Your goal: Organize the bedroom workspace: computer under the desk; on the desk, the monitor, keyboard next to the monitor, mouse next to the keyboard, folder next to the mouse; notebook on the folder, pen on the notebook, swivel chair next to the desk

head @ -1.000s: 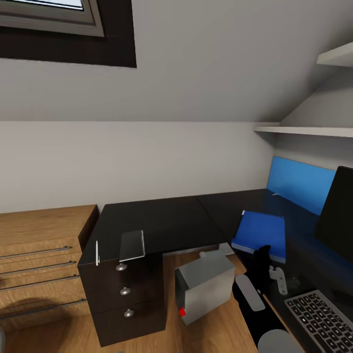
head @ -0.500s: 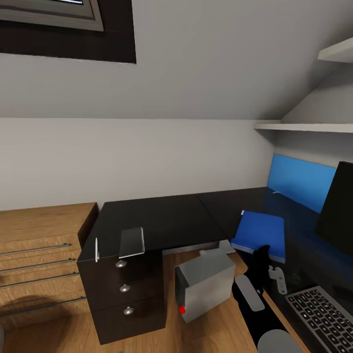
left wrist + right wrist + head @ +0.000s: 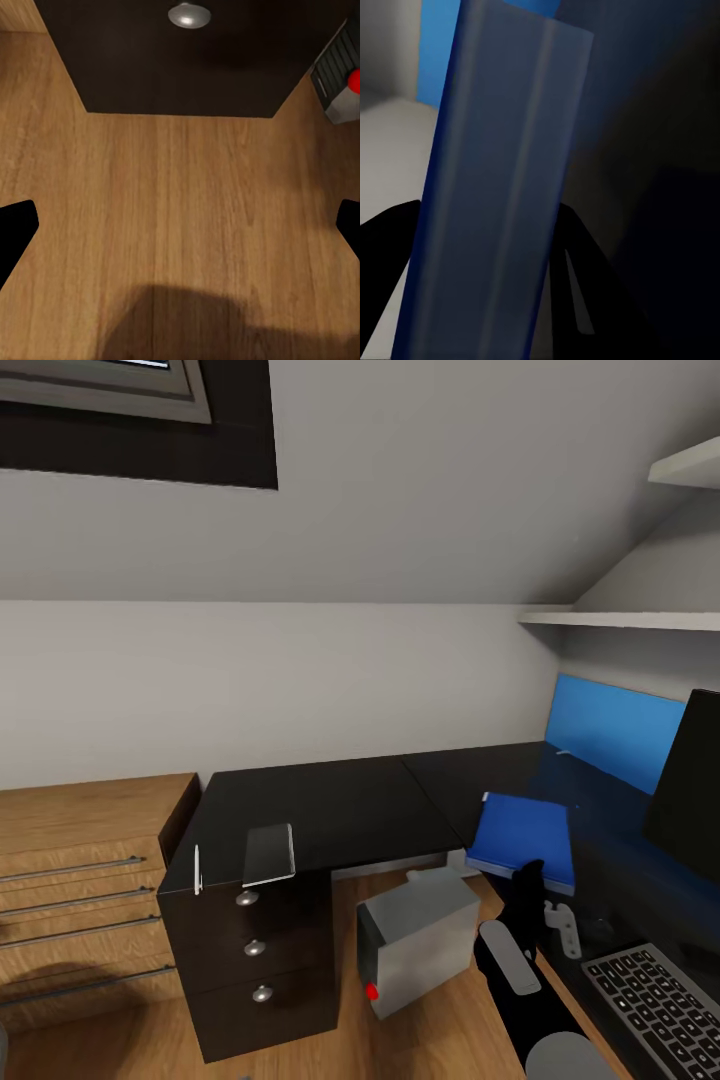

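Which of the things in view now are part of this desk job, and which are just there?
Job: desk; computer; folder, held edge-on by the right gripper; keyboard; monitor; notebook; pen.

Just there: light-wood drawer chest; blue wall panel; wall shelves; window.
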Available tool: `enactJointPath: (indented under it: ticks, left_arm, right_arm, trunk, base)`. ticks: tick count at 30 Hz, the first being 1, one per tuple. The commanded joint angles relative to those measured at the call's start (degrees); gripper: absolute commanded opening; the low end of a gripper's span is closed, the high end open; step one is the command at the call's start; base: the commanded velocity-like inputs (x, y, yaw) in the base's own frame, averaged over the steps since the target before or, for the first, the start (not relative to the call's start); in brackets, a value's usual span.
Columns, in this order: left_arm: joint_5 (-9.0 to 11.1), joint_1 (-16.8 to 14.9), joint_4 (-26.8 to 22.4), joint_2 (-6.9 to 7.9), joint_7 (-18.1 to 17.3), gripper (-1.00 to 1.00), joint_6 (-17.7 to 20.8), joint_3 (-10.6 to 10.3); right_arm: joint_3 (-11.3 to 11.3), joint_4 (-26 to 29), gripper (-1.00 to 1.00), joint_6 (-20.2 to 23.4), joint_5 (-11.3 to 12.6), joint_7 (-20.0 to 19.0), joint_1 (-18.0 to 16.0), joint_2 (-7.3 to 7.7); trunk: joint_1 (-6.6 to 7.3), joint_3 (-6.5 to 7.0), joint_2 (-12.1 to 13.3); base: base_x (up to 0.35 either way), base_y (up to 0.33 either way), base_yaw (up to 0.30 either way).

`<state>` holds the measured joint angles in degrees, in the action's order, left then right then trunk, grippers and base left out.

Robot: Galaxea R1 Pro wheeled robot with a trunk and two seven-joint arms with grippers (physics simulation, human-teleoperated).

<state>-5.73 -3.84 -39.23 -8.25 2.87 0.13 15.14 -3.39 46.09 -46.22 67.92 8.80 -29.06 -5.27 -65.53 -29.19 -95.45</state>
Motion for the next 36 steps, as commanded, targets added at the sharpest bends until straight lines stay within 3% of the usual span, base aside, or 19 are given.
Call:
enactJointPath:
  ticks: [1, 13, 21, 29, 36]
  left_arm:
    - [-0.59, -0.03, -0.04, -0.07, -0.02, 1.0, 0.0, 0.25]
    - [-0.72, -0.03, 0.02, -0.08, -0.21, 1.0, -0.25, -1.71]
    - [-0.73, -0.03, 0.03, -0.04, -0.16, 1.0, 0.06, -1.87]
    - [-0.62, -0.05, 0.03, -0.02, -0.07, 1.0, 0.2, -1.88]
    - [-0.6, -0.04, 0.03, -0.01, -0.06, 1.0, 0.22, -1.93]
  right_arm:
    - [-0.08, 0.06, -1.0, 0.05, -0.31, 0.41, -0.03, -0.04]
    - [-0.21, 0.05, -1.0, 0.33, -0.3, 0.34, -0.03, 0.0]
    - [-0.34, -0.16, -1.0, 0.25, -0.33, 0.41, -0.03, 0.06]
    - [-0.55, -0.23, -1.0, -0.11, -0.2, 0.65, -0.03, 1.03]
    - [-1.82, -0.22, -1.0, -1.2, -0.24, 0.81, -0.05, 1.17]
  trunk:
    - [0.0, -0.06, -0.03]
    - [0.0, -0.06, -0.03]
    - [0.0, -0.06, -0.03]
    - [0.0, -0.06, -0.03]
    - [0.0, -0.06, -0.03]
  base:
    - [0.0, 0.0, 0.0]
    - [0.095, 0.0, 0.0]
    - [0.102, 0.0, 0.0]
    - [0.008, 0.0, 0.0]
    - [0.0, 0.0, 0.0]
